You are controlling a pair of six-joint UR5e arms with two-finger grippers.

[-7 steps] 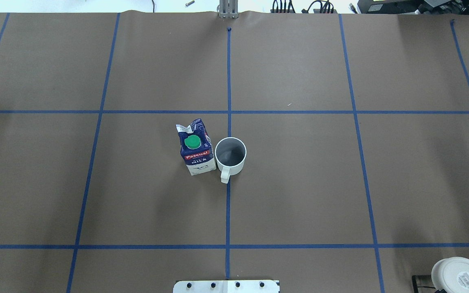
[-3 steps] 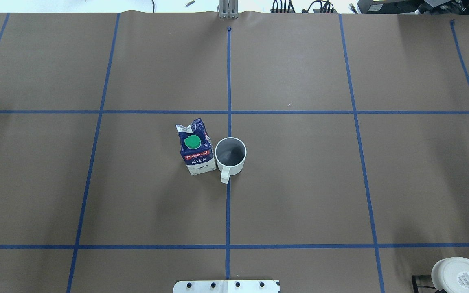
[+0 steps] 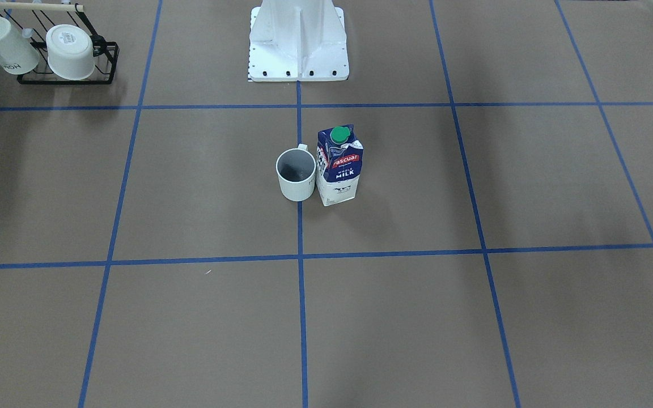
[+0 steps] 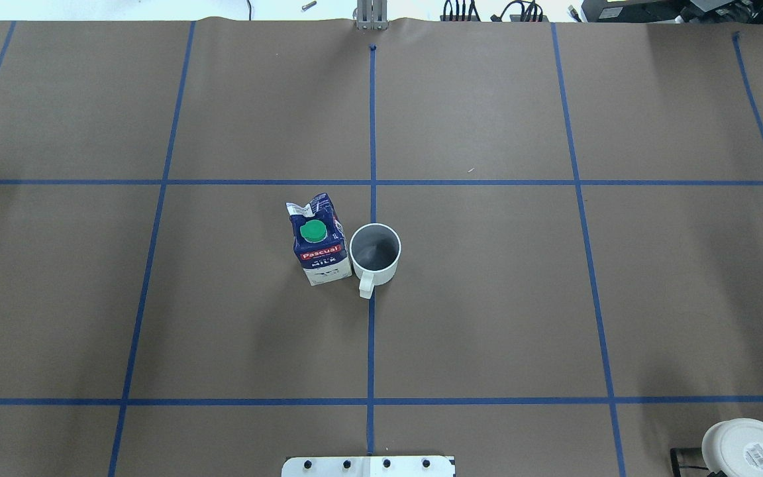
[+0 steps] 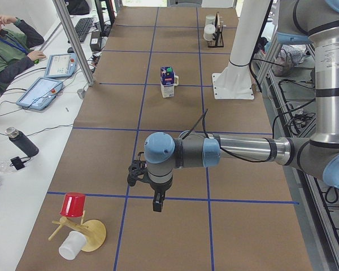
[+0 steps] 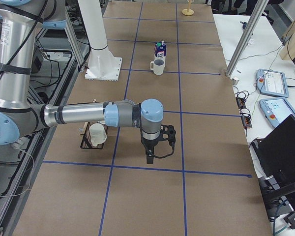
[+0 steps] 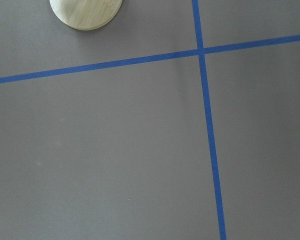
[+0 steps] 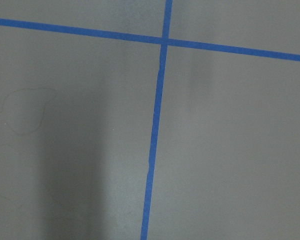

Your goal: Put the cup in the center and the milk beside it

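Note:
The plain white cup (image 4: 375, 255) stands upright on the blue centre line in the center (image 4: 371, 331) of the brown gridded surface, with its handle towards the robot. The milk (image 4: 318, 248), a blue and white carton with a green cap, stands upright right beside it, on the robot's left. Both also show in the front view, cup (image 3: 296, 173) and milk (image 3: 339, 170). My left gripper (image 5: 157, 203) hangs over the table far from them, near its left end. My right gripper (image 6: 150, 158) hangs near the right end. I cannot tell whether either is open or shut.
A black rack (image 3: 66, 76) with two white mugs stands at the robot's near right. A cup with a stickered base (image 4: 746, 450) shows at the overhead view's corner. A wooden stand with a red cup (image 5: 73, 206) is at the left end. The robot base (image 3: 298, 45) is behind.

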